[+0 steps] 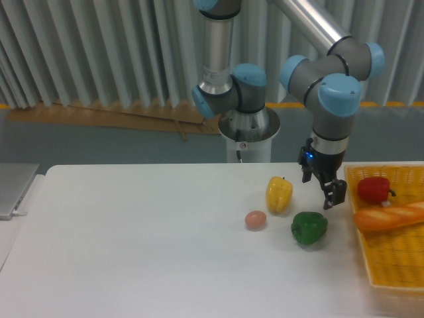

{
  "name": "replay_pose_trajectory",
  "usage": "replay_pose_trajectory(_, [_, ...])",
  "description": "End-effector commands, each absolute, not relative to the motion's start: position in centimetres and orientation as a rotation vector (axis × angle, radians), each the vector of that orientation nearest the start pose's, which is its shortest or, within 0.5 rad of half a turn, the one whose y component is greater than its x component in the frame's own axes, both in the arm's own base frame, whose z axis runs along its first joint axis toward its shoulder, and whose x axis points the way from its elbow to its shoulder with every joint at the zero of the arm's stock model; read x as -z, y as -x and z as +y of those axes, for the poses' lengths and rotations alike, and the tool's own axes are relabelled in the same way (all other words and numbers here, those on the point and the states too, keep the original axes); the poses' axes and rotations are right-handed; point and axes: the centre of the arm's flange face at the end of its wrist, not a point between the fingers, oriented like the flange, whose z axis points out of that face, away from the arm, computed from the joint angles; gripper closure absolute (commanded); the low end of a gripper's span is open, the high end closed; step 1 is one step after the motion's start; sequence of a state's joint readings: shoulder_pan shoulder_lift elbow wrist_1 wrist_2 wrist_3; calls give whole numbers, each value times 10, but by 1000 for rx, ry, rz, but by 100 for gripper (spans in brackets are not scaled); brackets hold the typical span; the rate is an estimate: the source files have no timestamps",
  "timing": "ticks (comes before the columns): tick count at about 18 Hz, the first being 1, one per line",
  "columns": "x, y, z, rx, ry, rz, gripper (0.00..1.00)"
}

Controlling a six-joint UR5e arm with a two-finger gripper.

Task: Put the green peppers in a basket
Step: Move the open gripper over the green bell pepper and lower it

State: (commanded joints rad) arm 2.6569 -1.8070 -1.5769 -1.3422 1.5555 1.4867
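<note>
One glossy dark green bell pepper point(309, 227) sits on the white tabletop point(132, 245) beside the yellow woven basket point(397, 258); the empty pincer point(329, 191), spread unclear, should centre overhead before descending.

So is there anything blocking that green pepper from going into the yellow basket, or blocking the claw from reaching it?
Nothing visible does. The gripper hangs just up and right of the green pepper, with nothing between them. Only bare table lies between pepper and basket. The yellow pepper and small pinkish ball sit on the pepper's far side.
</note>
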Motion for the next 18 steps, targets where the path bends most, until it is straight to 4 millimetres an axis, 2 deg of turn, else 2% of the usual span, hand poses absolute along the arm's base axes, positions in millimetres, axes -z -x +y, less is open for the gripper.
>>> replay_pose_trajectory(6, [-382,451,395,0,3047,522,0])
replay_pose_trajectory(10, [-378,449,397,-8,3045,524,0])
replay_pose_trajectory(16, [-365,447,399,-43,3037,533,0])
replay_pose_trajectory(18, [-354,444,397,-23,3043,536,0])
